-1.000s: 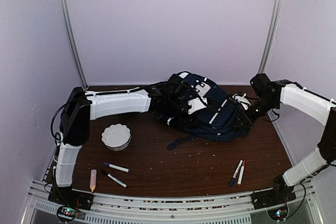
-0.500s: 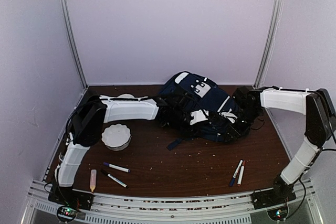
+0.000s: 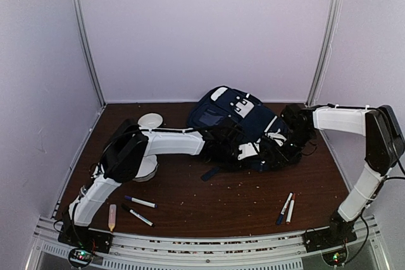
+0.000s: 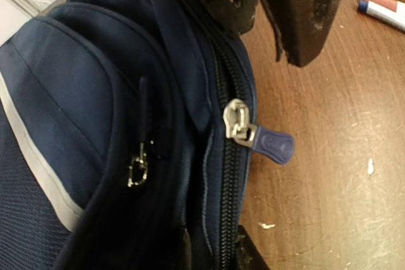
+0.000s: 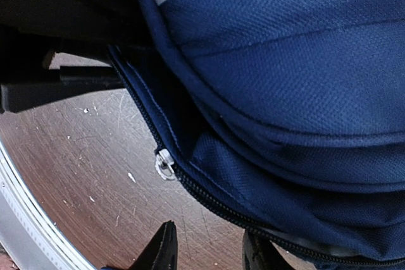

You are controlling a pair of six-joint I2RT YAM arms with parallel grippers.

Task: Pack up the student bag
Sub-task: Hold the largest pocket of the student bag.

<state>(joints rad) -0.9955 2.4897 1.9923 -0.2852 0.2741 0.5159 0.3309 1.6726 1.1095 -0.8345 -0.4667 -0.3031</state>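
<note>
The navy student bag [image 3: 243, 121] lies at the back middle of the table. My left gripper [image 3: 231, 147] reaches to its front edge. In the left wrist view the left gripper [image 4: 218, 251] is open around the bag's zip seam [image 4: 231, 181], just below a silver slider with a blue pull tab [image 4: 275, 145]. My right gripper [image 3: 283, 150] sits low at the bag's right front. In the right wrist view the right gripper [image 5: 212, 251] is open on the table, and the bag's zip edge [image 5: 209, 200] lies over one finger [image 5: 262, 251]. A silver slider [image 5: 164, 165] is just ahead.
A white bowl [image 3: 150, 120] stands at the back left, and another [image 3: 147, 167] is partly hidden under my left arm. Two markers [image 3: 140, 202] and a pale stick [image 3: 112, 217] lie front left. Two markers [image 3: 286, 208] lie front right. A loose bag strap [image 3: 215, 172] trails forward.
My left arm has stretched further right along the bag's front, uncovering the back bowl. My right arm is still at the bag's right side. The bag has shifted and flattened.
</note>
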